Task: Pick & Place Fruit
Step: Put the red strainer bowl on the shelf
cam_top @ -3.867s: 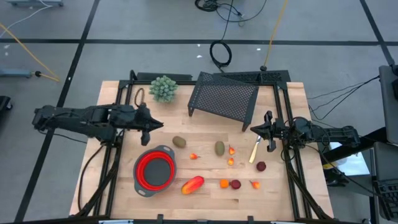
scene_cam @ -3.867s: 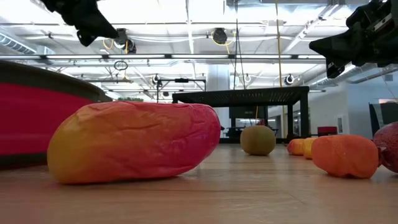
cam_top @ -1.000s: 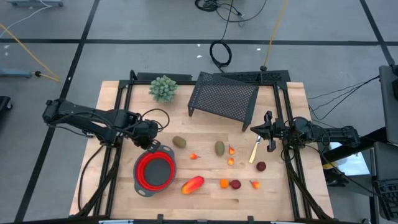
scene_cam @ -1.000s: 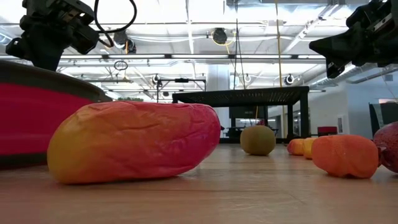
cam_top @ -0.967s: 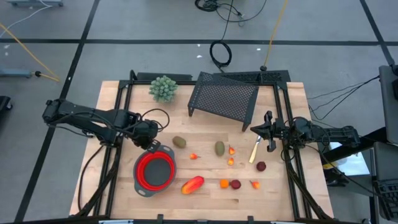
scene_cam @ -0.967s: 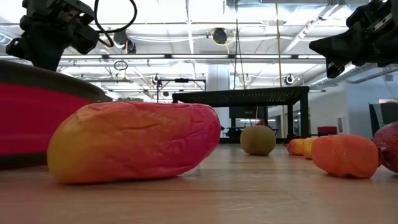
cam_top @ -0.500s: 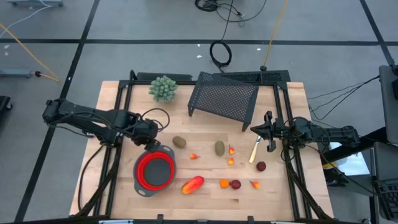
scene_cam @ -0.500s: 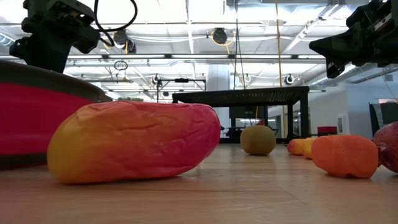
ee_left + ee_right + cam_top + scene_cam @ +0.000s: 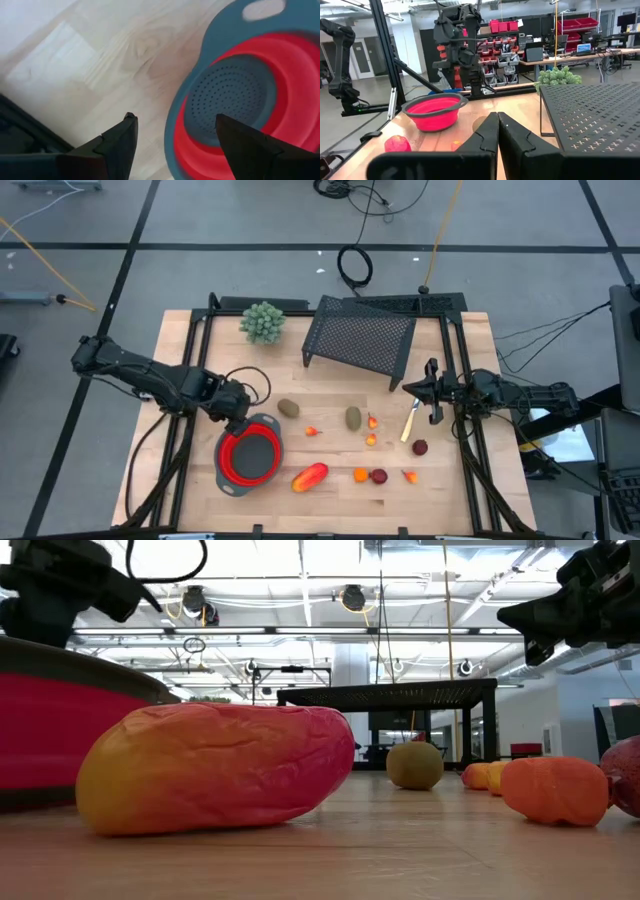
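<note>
left claw (image 9: 172, 132) open astride the red colander (image 9: 240, 100) rim.

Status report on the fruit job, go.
Left gripper open over the rim of the red colander, holding nothing. Right gripper shut, parked at the table's right. Fruit all on the table, colander empty. Nothing blocking.

A red colander (image 9: 250, 455) sits near a green plant ball (image 9: 263, 321) and black mesh rack (image 9: 358, 337).
</note>
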